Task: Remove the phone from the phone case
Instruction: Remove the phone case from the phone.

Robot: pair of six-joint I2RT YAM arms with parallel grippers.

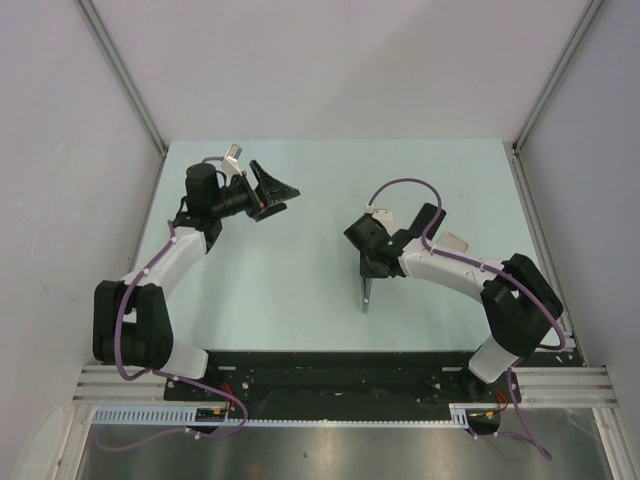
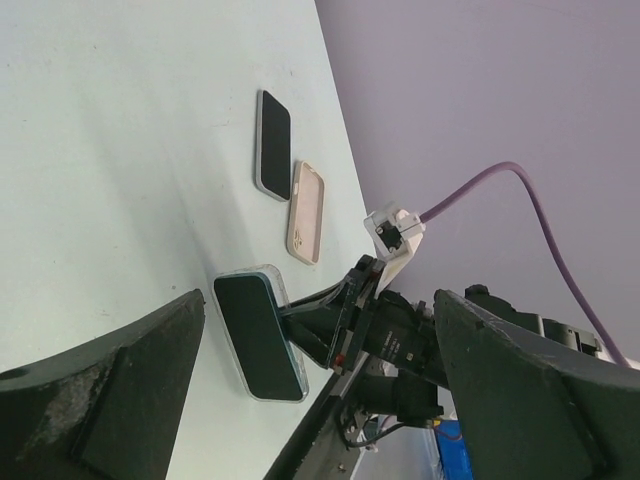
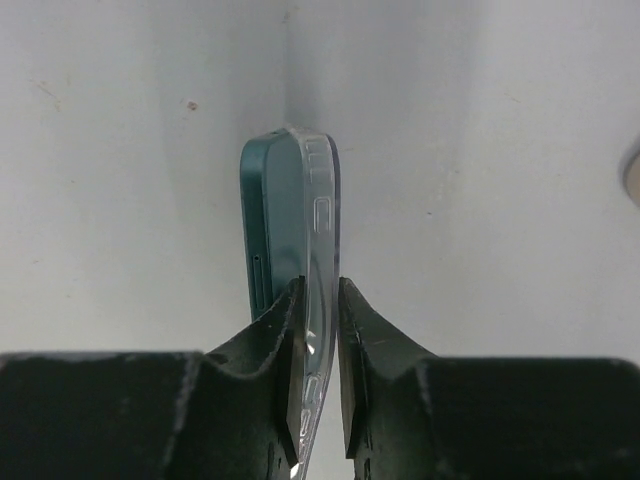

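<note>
The right tool (image 3: 318,290) is narrow, its 2 fingers pinching the wall of the clear plastic phone case (image 3: 318,200). The teal slab-shaped phone (image 3: 268,210) sits in that case, just beside the fingers, and both stand on edge on the pale green worktop (image 1: 300,300). The left tool (image 1: 272,190) hangs wide open, well apart, holding nothing.

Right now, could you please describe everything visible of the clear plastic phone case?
The clear plastic phone case is a thin, glossy, transparent shell with rounded corners and moulded button bumps. It appears to rest on its long edge on the pale table, the teal phone with the dark screen inside it. The right end effector pinches its side wall near the middle.
</note>
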